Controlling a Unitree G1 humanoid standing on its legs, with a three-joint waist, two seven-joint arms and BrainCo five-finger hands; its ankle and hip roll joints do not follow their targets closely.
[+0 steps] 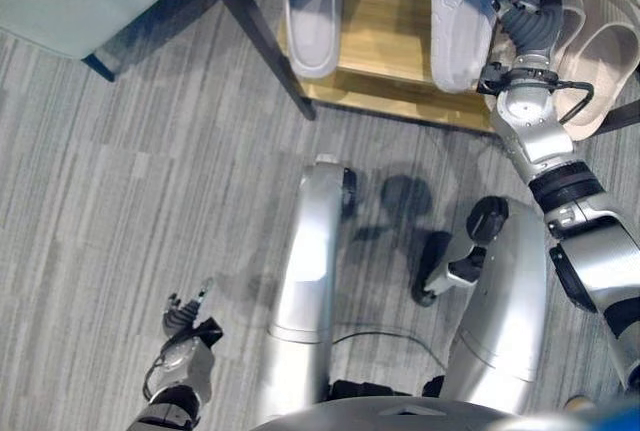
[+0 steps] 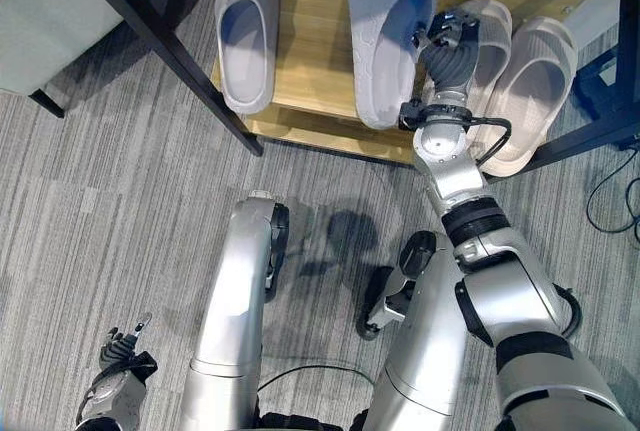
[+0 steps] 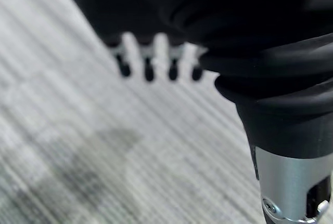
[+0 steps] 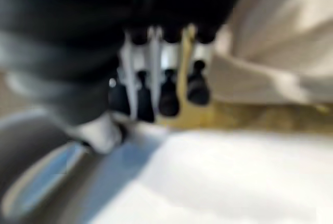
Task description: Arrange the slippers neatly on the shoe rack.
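R hand (image 2: pixel 452 46) gripping grey slipper (image 2: pixel 385 41) on rack (image 2: pixel 310 81), beside beige pair (image 2: pixel 520 86)

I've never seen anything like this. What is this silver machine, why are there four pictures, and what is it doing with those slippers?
It is a humanoid robot looking down at its own arms. Two pictures come from cameras in its head, side by side; the other two sit on its wrists, looking along the fingers. Ahead is a wooden shoe rack with a dark frame, on grey carpet. On it lie a grey slipper, a second grey slipper and a beige pair. The right hand reaches in between that second grey slipper and the beige pair; whether it grips anything is unclear. The left hand hangs low over the carpet, fingers relaxed, holding nothing.
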